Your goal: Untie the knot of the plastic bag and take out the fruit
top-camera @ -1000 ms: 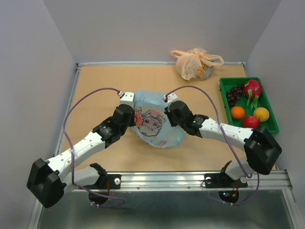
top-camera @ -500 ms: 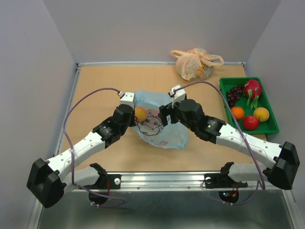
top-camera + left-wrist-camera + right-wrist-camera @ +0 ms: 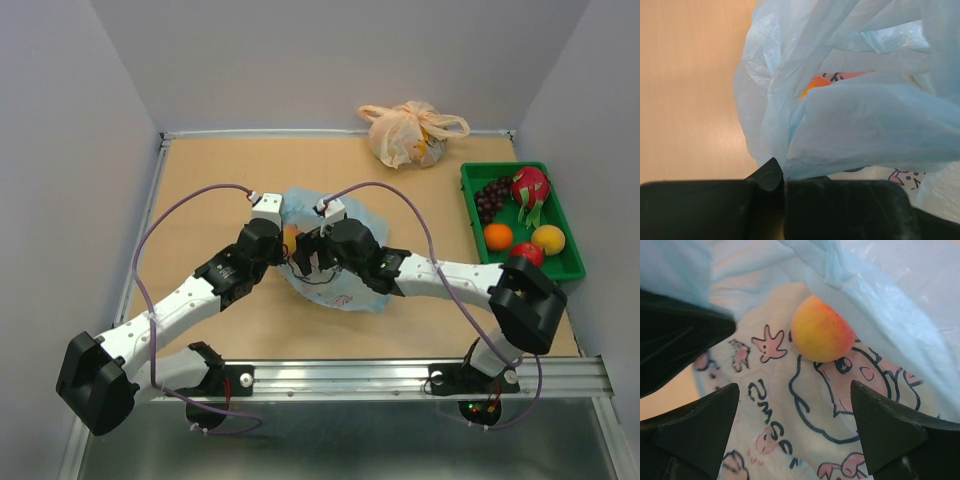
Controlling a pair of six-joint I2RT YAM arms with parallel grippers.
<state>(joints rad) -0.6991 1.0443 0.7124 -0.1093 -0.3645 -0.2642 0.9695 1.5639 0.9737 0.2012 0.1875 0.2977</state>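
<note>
Plastic bag [image 3: 345, 290] lies at centre frame in the top view. Left gripper [image 3: 784, 182] is closed, apparently pinching a fold of its blue film. Right gripper [image 3: 794, 390] stands spread wide inside the bag, with a peach-coloured fruit [image 3: 820, 336] just beyond its fingertips, untouched.

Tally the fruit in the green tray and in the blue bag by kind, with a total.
Grape bunch: 1
Dragon fruit: 1
Orange round fruit: 1
Yellow round fruit: 1
Red round fruit, partly behind the right arm: 1
Peach-yellow fruit, inside the plastic bag: 1
Total: 6
</note>
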